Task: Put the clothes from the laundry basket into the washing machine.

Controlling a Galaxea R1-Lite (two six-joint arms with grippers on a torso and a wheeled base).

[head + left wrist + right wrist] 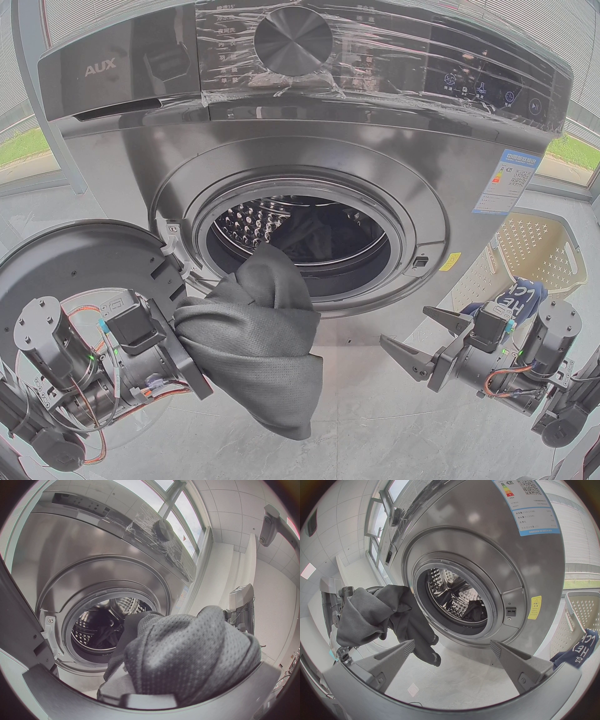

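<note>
While dark clothing point(312, 240) already lies in the grey steel washing machine point(125, 162), the left gripper point(187, 356) clenches a grey mesh garment point(262, 337) at its mouth, the right gripper point(409, 328) gapes empty, and a navy printed garment point(525, 299) waits in the cream perforated laundry basket point(572, 250).

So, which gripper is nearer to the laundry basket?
Right. The right gripper is close to the laundry basket; the left gripper, holding a grey garment, is by the open door.
</note>
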